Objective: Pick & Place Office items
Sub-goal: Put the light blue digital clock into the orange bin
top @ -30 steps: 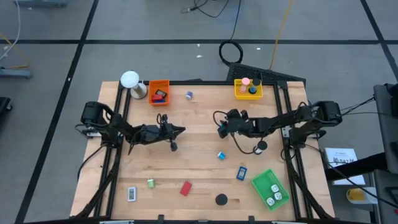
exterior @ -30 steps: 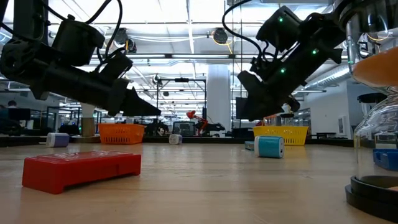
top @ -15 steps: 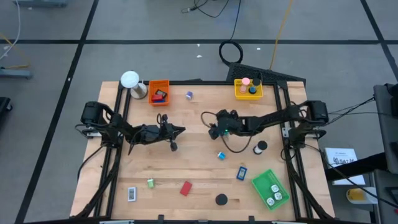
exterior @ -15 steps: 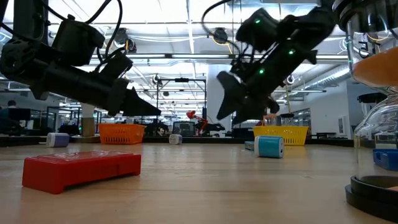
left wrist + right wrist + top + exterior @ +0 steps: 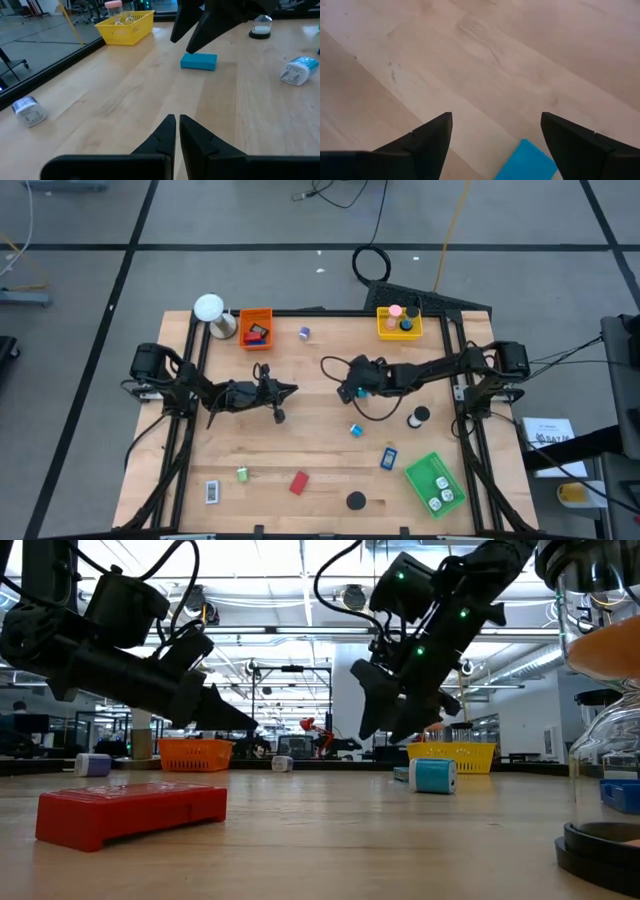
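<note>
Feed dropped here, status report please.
Right gripper open, hovering over blue rectangle. Left gripper shut, empty, idle mid-table. Nothing in the way.

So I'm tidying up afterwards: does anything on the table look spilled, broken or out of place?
Nothing spilled or broken. Small office pieces simply lie scattered on the table, like the red block and black disc. The right gripper hangs open over a blue block.

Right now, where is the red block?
In the high view, the red block lies near the table's front edge, between the green roll and the black disc.
</note>
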`<state>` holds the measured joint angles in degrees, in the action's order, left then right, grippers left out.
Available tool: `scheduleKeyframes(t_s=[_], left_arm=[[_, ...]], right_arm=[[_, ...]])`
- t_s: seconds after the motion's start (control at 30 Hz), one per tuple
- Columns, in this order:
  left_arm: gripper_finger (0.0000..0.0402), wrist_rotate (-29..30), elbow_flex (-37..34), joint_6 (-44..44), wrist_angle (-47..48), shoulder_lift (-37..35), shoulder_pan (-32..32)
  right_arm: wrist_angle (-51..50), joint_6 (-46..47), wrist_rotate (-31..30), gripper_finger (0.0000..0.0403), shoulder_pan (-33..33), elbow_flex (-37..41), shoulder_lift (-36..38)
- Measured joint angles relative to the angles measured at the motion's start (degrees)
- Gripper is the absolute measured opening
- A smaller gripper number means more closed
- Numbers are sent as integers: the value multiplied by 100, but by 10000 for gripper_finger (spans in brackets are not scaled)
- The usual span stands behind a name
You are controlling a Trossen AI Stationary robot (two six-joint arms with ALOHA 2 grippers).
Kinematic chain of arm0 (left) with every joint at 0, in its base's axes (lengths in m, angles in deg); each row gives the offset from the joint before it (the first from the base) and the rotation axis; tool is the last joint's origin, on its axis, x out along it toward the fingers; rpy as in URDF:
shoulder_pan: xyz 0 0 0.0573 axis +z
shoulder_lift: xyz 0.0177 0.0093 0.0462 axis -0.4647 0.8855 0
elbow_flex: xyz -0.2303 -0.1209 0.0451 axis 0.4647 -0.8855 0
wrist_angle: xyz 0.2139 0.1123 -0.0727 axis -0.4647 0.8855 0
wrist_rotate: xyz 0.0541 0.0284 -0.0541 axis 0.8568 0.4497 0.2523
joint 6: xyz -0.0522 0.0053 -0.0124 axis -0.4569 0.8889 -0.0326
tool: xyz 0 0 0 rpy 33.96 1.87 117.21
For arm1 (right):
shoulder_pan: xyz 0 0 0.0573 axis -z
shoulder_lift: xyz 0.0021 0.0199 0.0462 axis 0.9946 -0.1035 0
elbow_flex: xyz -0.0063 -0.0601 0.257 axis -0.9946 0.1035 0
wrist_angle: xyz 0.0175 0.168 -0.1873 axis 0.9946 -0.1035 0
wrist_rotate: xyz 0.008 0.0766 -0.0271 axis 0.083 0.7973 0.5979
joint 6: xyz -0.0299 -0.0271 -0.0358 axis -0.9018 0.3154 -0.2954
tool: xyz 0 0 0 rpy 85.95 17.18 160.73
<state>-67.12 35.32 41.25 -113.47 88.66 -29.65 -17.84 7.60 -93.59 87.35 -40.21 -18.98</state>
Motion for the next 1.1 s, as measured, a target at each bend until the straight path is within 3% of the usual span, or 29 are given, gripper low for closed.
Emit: scheduleKeyframes(t_s=[0.4,1.1], left_arm=[[28,2,0,-13,140,0,0],[28,7,0,-13,157,0,0]], right_arm=[[-1149,983,1,300,-120,91,127],[-1013,1030,279,256,-325,74,-449]])
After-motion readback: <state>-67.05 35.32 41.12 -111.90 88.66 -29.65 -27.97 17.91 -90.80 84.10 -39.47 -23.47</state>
